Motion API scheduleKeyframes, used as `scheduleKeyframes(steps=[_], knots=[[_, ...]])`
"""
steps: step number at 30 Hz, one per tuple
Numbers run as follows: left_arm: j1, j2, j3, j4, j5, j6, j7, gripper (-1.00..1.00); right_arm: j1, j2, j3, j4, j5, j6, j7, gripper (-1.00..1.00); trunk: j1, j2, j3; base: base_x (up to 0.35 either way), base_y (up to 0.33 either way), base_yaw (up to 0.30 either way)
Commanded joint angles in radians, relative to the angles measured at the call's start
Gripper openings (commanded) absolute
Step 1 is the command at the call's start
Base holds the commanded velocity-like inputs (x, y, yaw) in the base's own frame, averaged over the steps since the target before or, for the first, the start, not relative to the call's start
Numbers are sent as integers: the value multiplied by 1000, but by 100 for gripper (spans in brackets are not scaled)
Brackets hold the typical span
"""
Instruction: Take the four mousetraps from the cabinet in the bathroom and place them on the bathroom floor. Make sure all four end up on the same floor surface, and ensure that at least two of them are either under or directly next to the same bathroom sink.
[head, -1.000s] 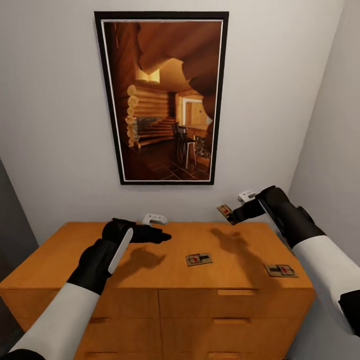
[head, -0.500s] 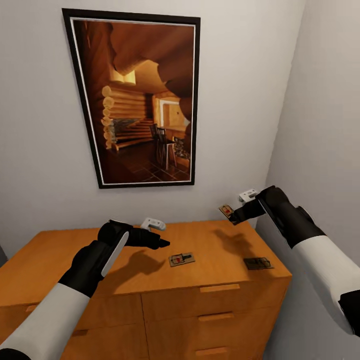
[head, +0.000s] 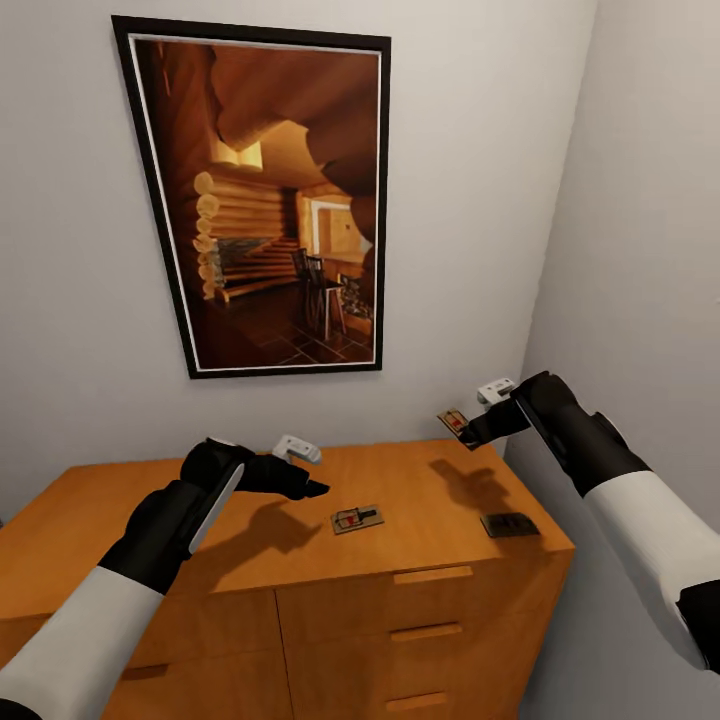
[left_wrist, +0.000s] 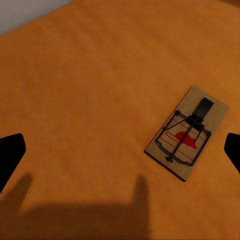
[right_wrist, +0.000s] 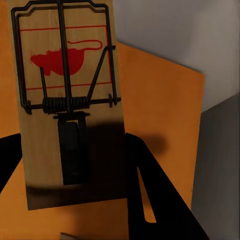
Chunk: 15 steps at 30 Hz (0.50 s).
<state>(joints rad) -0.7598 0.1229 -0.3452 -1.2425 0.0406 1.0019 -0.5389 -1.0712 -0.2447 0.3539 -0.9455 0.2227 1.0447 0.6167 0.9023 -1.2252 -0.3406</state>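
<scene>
The biggest risk I see is in my right gripper (head: 472, 427): it pinches a small flat wooden mousetrap with dark wire and a red mark (head: 451, 421) only at one short end, and the board sticks out past my fingertips. If I swing the arm fast toward the floor, I think the board can slip or turn between the pads and fall. A second risk is on the left side: my left gripper (head: 300, 487) hangs low over the wide orange-brown wooden cabinet (head: 150, 500), and a careless descent could push the trap there instead of taking it.

Nearest to me, my left forearm reaches forward over the cabinet top, wrist about level, its two black fingers (left_wrist: 11, 152) spread wide and empty. Just to the right of it lies a second mousetrap, flat on the wood (head: 357, 519). Farther right, near the cabinet's right front corner, a third trap (head: 510, 524) lies flat and looks dark in shadow.

Farther back, my right arm is raised above the right rear part of the top, the elbow bent and the held trap tilted in the air. A small white gadget (head: 296, 448) is mounted at my left wrist, in view below a framed picture of a log interior (head: 265, 200).
</scene>
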Motion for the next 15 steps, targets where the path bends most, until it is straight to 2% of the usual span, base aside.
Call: scheduleKeyframes(steps=[1,10,14,15], knots=[[-1,1,-1,-1,-2,4,0,100,-1,1,2,-2,14,3,6,-100,0,-1,-1,0,0,-3],[-1,2,-3,-1,-11,3,-5,100,-1,14,5,-62,21,3,8,-100,0,-1,-1,0,0,-1],[-1,4,-3,-1,-12,3,-29,100,-1,22,7,-100,19,3,10,-100,0,-1,-1,0,0,0],[-1,7,-3,0,-13,2,-52,100,-1,25,8,-109,19,3,10,-100,0,-1,-1,0,0,0]])
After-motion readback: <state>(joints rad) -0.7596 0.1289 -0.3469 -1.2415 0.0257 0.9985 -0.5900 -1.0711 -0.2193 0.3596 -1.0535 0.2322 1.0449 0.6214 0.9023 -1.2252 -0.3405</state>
